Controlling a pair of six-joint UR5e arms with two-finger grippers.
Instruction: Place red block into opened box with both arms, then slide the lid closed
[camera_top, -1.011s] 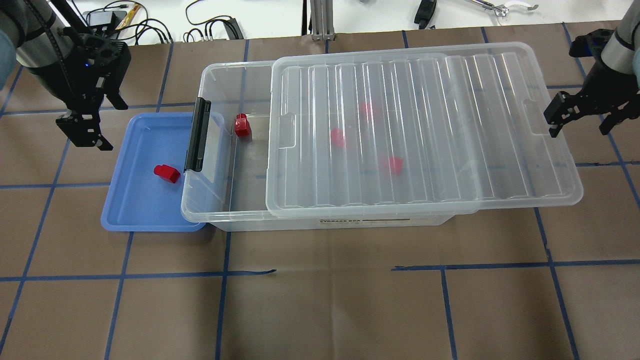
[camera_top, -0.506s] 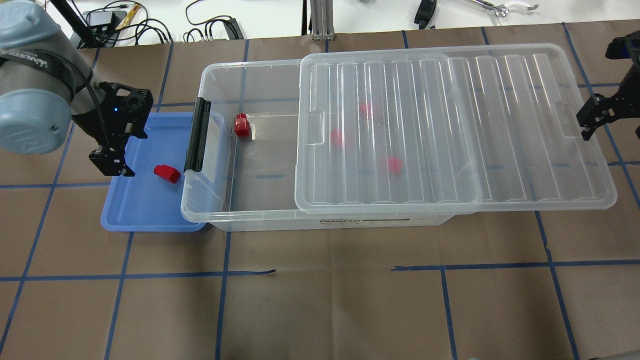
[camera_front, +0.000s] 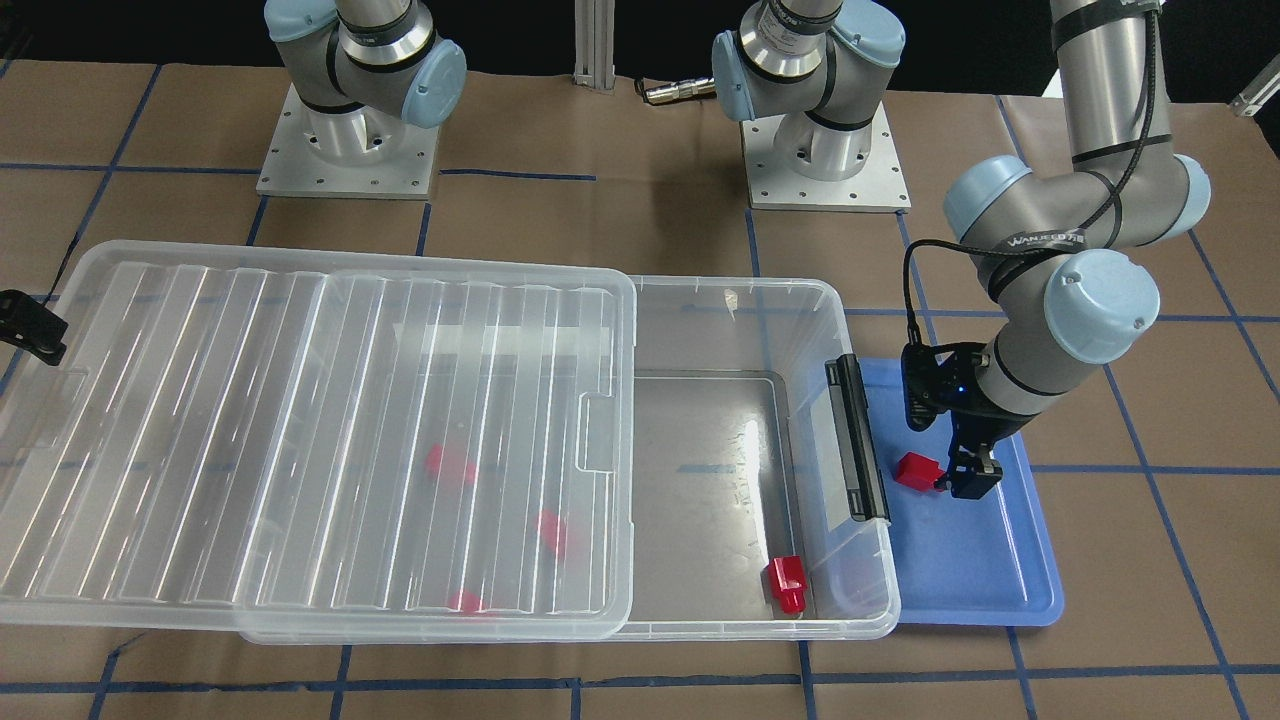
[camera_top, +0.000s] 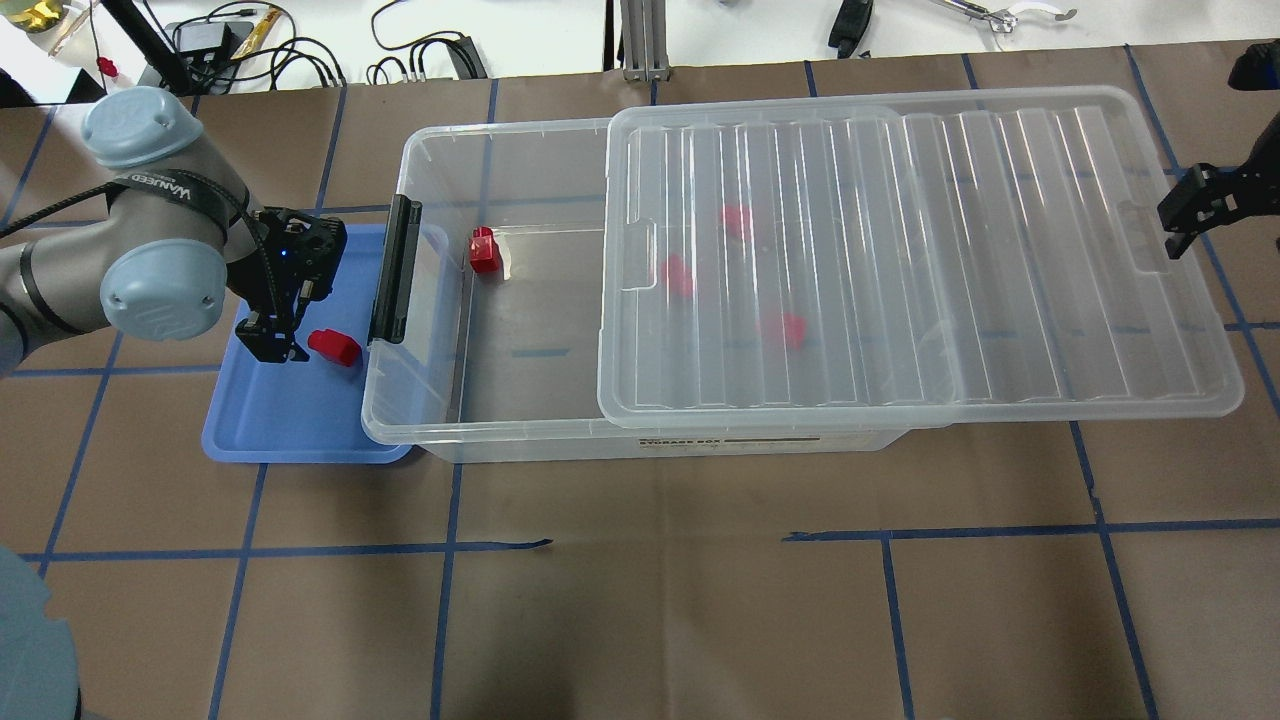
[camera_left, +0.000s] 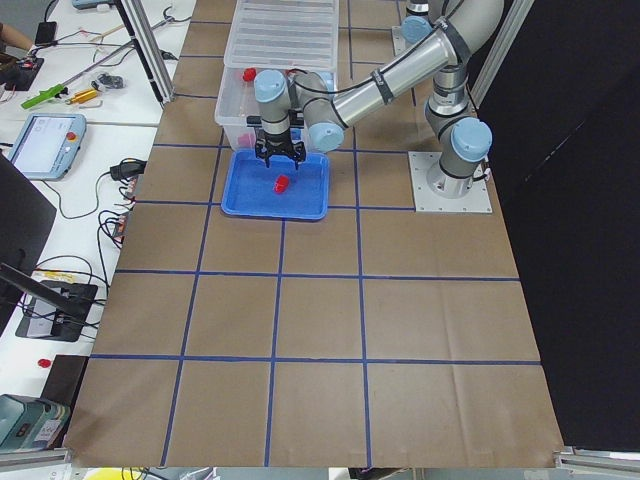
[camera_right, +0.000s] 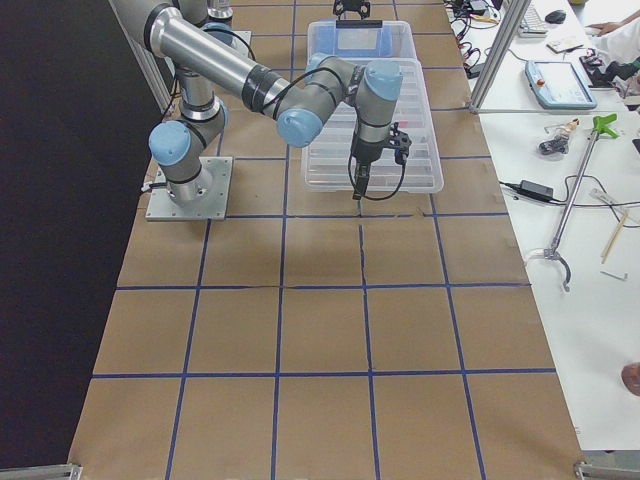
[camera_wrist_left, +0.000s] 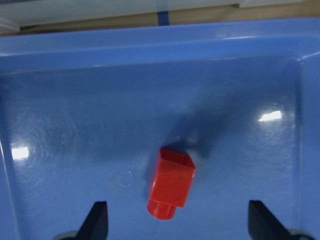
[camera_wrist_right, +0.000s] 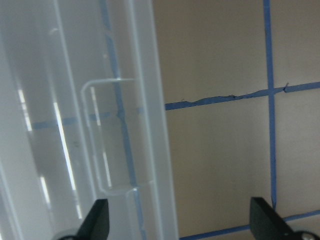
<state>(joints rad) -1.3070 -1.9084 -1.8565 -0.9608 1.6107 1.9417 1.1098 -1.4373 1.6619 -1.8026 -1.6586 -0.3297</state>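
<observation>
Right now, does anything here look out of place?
The lid hangs well past one end of the box, leaving the latch end uncovered. One red block lies outside, in the blue tray. Nothing looks spilled or broken.

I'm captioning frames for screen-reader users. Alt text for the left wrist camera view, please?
A small red block lies on the floor of a blue tray, its narrower stub pointing toward the bottom edge of the view. The left gripper is open, its black fingertips low on either side, clear of the block.
</observation>
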